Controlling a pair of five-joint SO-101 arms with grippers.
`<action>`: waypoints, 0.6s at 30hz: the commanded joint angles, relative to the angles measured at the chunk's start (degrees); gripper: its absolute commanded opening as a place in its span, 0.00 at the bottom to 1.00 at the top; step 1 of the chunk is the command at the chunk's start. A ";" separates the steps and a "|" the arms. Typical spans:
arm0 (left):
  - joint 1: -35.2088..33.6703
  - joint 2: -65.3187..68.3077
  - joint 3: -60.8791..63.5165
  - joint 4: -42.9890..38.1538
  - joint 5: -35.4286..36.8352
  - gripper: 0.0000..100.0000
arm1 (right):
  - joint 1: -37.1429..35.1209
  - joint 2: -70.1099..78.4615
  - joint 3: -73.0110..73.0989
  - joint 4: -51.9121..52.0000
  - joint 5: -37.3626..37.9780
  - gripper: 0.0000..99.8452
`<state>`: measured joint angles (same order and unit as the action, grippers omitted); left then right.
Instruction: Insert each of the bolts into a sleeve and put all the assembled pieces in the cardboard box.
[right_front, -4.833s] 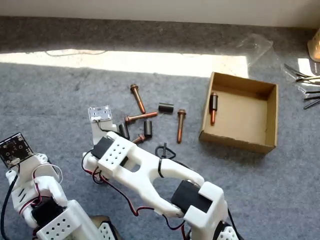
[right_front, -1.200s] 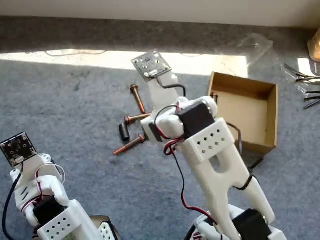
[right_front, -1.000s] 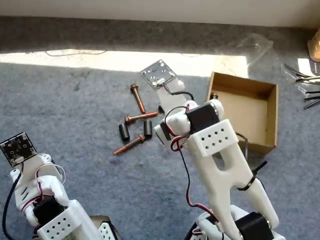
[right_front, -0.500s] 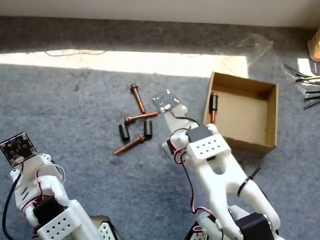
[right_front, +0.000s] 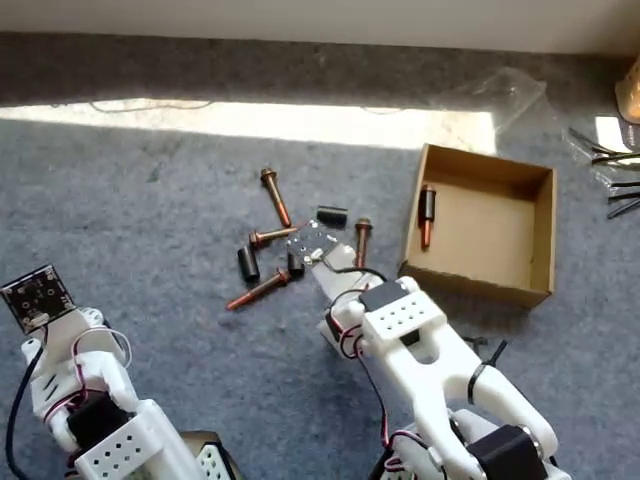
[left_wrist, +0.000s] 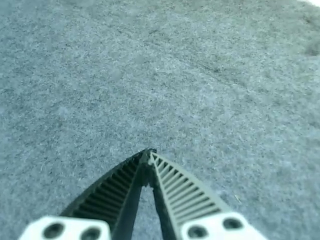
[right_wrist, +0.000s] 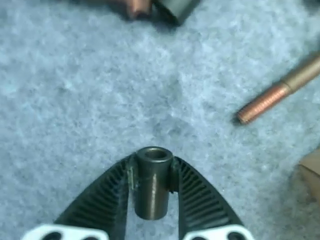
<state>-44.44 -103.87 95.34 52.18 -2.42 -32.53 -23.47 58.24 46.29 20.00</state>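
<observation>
My right gripper is shut on a black sleeve, held upright just above the carpet. A copper bolt's threaded tip lies close by, and a bolt head with a sleeve lies farther off. In the high view the right arm hangs over the loose parts: bolts and sleeves. The cardboard box holds one assembled piece. My left gripper is shut over bare carpet.
The left arm sits at the near left corner, away from the parts. Clear plastic wrap and dark metal pieces lie beyond the box at the far right. A sunlit strip crosses the grey carpet.
The right arm has moved toward the box, staying low over the carpet among the loose bolts and sleeves. The left arm has stayed still.
</observation>
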 joint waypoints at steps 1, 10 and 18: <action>2.59 -0.84 -0.40 -1.14 -0.35 0.02 | -1.80 -1.71 0.66 -1.36 2.37 0.06; 2.59 -0.84 -0.40 -1.05 -0.35 0.02 | -2.51 -1.71 2.68 -1.36 6.24 0.18; 2.59 -0.84 -0.31 -1.05 -0.35 0.02 | 0.13 -2.86 5.58 -1.10 6.15 0.18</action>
<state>-42.77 -103.78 95.34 52.18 -2.42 -34.29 -24.88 63.60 45.14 25.54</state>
